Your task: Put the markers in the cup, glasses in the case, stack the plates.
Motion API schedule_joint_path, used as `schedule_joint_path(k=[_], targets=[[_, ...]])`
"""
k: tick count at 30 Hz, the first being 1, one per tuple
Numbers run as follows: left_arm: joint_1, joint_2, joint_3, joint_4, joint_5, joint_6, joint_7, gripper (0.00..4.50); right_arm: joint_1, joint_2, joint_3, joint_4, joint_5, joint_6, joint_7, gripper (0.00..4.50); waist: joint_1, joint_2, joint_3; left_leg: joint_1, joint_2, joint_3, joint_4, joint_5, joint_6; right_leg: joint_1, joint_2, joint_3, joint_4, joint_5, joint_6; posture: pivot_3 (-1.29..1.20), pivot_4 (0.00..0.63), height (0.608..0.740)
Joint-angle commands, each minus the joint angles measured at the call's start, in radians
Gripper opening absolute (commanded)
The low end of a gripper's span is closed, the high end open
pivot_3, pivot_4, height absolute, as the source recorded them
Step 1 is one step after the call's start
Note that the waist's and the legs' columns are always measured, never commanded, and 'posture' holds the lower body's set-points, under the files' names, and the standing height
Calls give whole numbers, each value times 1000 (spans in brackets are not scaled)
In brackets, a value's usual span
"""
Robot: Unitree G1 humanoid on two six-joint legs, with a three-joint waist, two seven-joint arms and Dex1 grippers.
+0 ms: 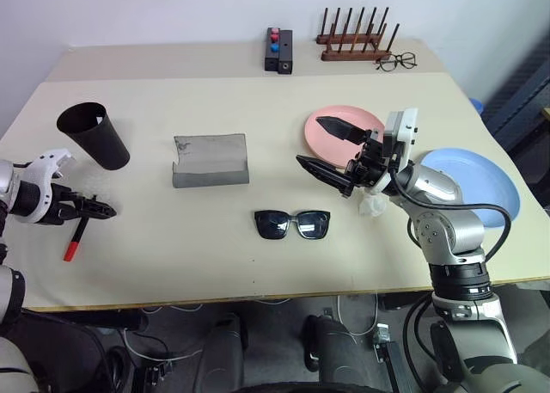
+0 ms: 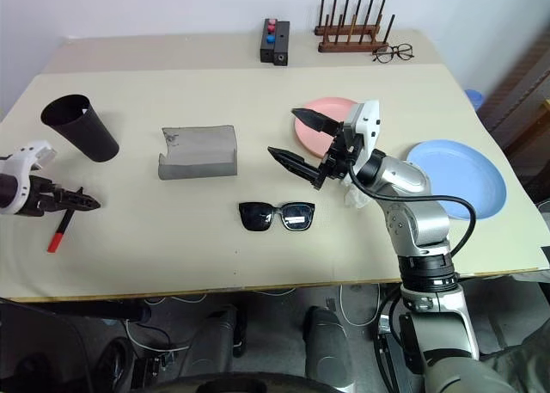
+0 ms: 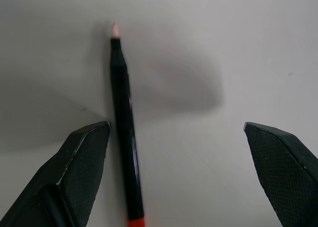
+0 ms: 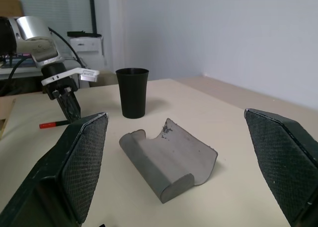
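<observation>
A black marker [image 1: 75,241] with a red end lies near the table's left front edge. My left gripper [image 1: 101,210] hangs open just above it; in the left wrist view the marker [image 3: 122,132] lies between the fingers, close to one fingertip [image 3: 92,140]. The black cup [image 1: 94,135] stands behind it. The grey case [image 1: 210,159] lies open at mid-table. Black sunglasses [image 1: 292,224] rest in front of the case. My right gripper [image 1: 310,140] hovers open and empty over the near edge of the pink plate [image 1: 352,122]. The blue plate [image 1: 477,178] lies to its right.
A small crumpled white scrap [image 1: 372,205] lies under my right wrist. At the back of the table stand a black box with red and blue knobs [image 1: 278,49], a wooden peg rack [image 1: 354,40] and wire-framed spectacles [image 1: 397,62].
</observation>
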Motion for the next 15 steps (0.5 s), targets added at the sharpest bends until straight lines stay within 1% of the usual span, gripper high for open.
schedule_joint_path(k=[1, 4, 6, 7, 9, 10, 12, 13, 15], targets=[[-64, -17, 13, 87, 74, -77, 35, 4475, -1, -7, -15, -53, 18, -1, -4, 4500, 2, 0, 0, 0, 0, 0, 0, 0, 0, 0, 0, 0, 0, 0, 0, 0, 150, 740], [-101, -52, 57, 163, 96, -131, 106, 4475, -1, -8, -16, -64, 21, 10, -10, 4500, 3, 0, 0, 0, 0, 0, 1, 0, 0, 0, 0, 0, 0, 0, 0, 0, 150, 740], [-118, -66, 66, 193, 110, -141, 110, 4475, 2, -11, -15, -70, 21, 12, -11, 4500, 0, -1, 0, -1, 0, 0, 1, 0, 0, 0, 0, 0, 0, 1, 2, 0, 150, 740], [-120, -77, 71, 204, 114, -144, 113, 4236, 3, -12, -15, -73, 21, 14, -13, 4500, -1, -1, 0, -1, 0, 0, 1, 0, 0, 0, 0, 0, 0, 1, 3, 0, 150, 740], [-117, -94, 72, 217, 125, -148, 107, 3654, 3, -14, -17, -77, 22, 17, -16, 4500, -1, -1, 0, 0, 0, 0, 1, 0, 0, 0, 0, 0, 1, 2, 3, 0, 150, 740], [-112, -102, 72, 221, 129, -146, 102, 3178, 2, -15, -19, -76, 23, 19, -17, 4500, -1, -1, 0, 0, 0, 0, 1, 0, 0, 0, 0, 0, 1, 2, 3, 0, 150, 740], [-92, -112, 60, 217, 144, -146, 78, 2088, 0, -18, -21, -74, 22, 20, -17, 4500, -1, -1, 0, 0, 0, 0, 1, 0, 0, 0, 0, 0, 1, 2, 3, 0, 150, 740], [-85, -114, 58, 215, 150, -147, 71, 1670, 0, -20, -22, -75, 22, 20, -18, 4500, 0, -1, 0, 0, 0, 0, 1, 0, 0, 0, 0, 0, 1, 2, 3, 0, 150, 740], [-79, -116, 64, 216, 156, -140, 68, 585, -1, -22, -24, -74, 20, 21, -20, 4500, 0, 0, 0, 0, 0, 0, 1, 0, 0, 0, 0, 0, 1, 2, 3, 0, 150, 740]])
